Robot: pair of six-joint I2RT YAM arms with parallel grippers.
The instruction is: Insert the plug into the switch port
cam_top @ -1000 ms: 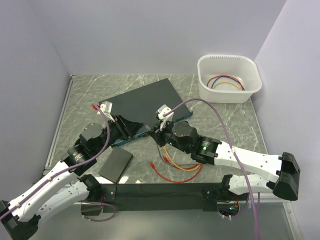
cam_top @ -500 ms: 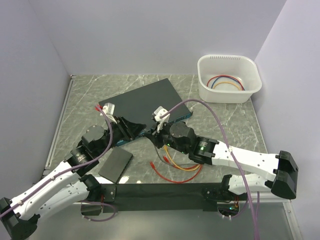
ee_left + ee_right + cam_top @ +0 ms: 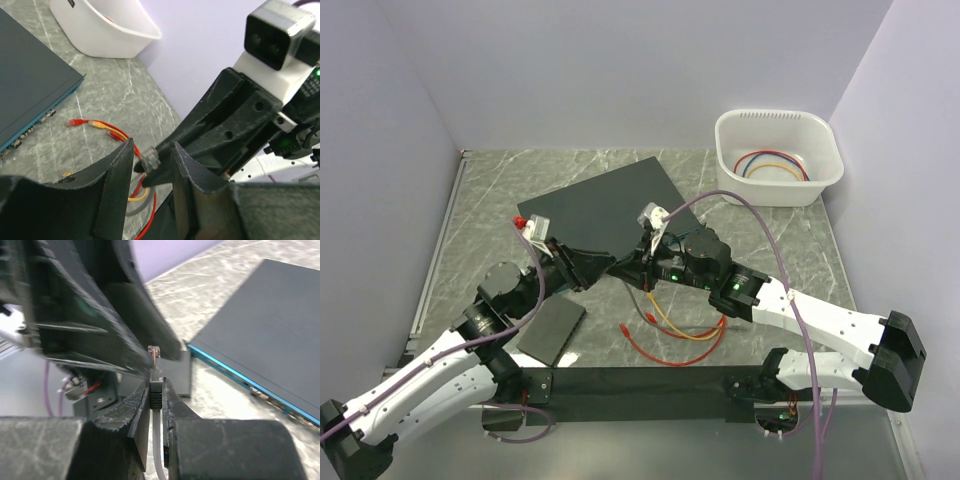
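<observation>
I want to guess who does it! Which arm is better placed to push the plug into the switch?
Probably the right: the right gripper is shut on the plug, with the switch close by. The left gripper stands open around the plug's tip.

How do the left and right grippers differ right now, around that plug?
The right gripper is shut on the plug, clamping its boot with the clear tip sticking out; the left gripper has its jaws apart, one either side of that tip. The right gripper carries the plug; the left gripper shows no clear grip on it. Shared: both are black, and they meet tip to tip by the switch's front edge.
</observation>
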